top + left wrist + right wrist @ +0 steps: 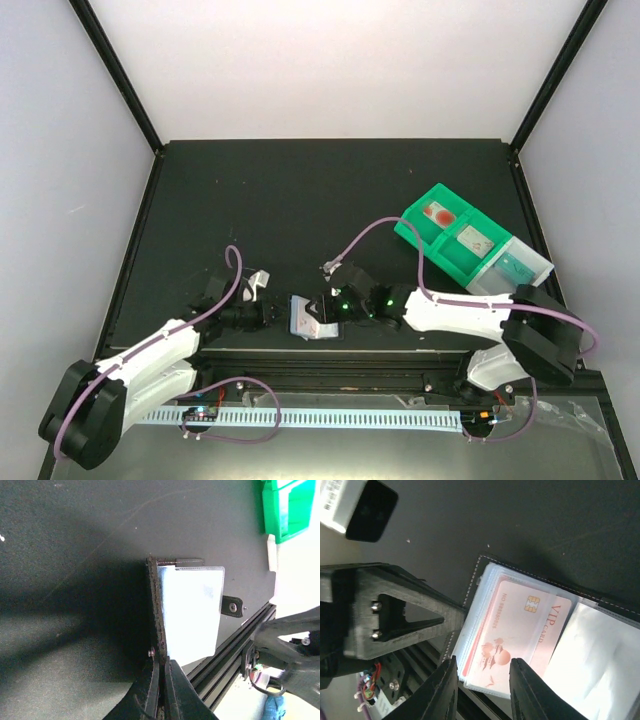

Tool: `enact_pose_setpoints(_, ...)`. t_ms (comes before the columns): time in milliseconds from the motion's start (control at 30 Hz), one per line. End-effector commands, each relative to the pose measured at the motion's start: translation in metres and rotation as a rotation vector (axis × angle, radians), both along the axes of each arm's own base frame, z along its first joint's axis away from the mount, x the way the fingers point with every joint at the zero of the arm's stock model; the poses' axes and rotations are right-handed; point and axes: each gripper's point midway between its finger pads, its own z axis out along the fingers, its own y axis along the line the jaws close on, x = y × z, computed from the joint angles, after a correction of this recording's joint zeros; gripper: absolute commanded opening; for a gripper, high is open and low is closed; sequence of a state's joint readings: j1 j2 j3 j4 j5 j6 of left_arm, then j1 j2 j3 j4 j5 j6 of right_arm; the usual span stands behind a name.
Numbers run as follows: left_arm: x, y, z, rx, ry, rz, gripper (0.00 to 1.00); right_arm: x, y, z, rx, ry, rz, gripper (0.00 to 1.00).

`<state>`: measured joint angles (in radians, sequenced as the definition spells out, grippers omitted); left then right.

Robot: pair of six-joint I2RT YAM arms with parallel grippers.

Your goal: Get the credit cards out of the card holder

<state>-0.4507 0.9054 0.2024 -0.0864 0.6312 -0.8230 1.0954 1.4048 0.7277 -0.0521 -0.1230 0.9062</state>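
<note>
Both arms bend inward low along the worktop's (pixel 300 200) near edge and meet at the open card holder (pixel 303 318). The left hand (pixel 161 662) is clamped on the holder's black edge. The right hand's (pixel 483 664) fingers stand apart over a red-marked pink card (pixel 520 625) in a clear pocket. The wrist view cuts off the holder's other half.

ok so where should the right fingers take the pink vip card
Probably its short end opposite the chip, approached from that end. The VIP card lies flat in the card holder, and that end sits between the right gripper fingers.
</note>
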Motion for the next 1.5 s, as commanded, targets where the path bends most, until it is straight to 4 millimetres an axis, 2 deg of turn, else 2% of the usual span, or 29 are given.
enact_pose_setpoints(0,-0.002,-0.002,-0.001,-0.005,-0.005,-0.005,0.08,-0.003,0.008,-0.017,-0.003,0.030,0.019,0.28)
enact_pose_setpoints(167,0.000,0.008,-0.002,0.070,-0.005,0.020,0.30,-0.003,0.001,-0.037,-0.060,0.034,0.014,0.25)
enact_pose_setpoints(300,0.005,0.015,0.011,0.115,-0.059,0.034,0.42,-0.006,-0.003,-0.052,-0.070,0.058,0.010,0.22)
enact_pose_setpoints(400,0.006,0.014,0.017,0.111,-0.079,0.028,0.48,-0.009,-0.002,-0.059,-0.032,0.095,0.014,0.21)
enact_pose_setpoints(500,0.004,0.012,0.014,0.095,-0.067,0.020,0.50,-0.010,-0.003,-0.065,-0.036,0.111,0.013,0.20)
enact_pose_setpoints(567,0.001,0.008,0.011,0.071,-0.057,0.010,0.49,-0.009,-0.003,-0.068,-0.039,0.108,0.011,0.19)
enact_pose_setpoints(633,-0.001,0.003,0.010,0.034,-0.048,-0.008,0.41,-0.008,-0.005,-0.072,-0.047,0.107,0.004,0.18)
enact_pose_setpoints(733,-0.005,-0.003,0.009,0.000,-0.037,-0.029,0.34,-0.006,-0.005,-0.074,-0.041,0.110,0.004,0.17)
enact_pose_setpoints(933,-0.008,-0.003,-0.002,-0.007,-0.030,-0.025,0.22,-0.005,-0.004,-0.075,-0.032,0.114,0.007,0.17)
enact_pose_setpoints(1467,-0.012,-0.003,-0.027,0.031,0.030,-0.039,0.12,-0.004,0.001,-0.083,-0.032,0.137,0.011,0.17)
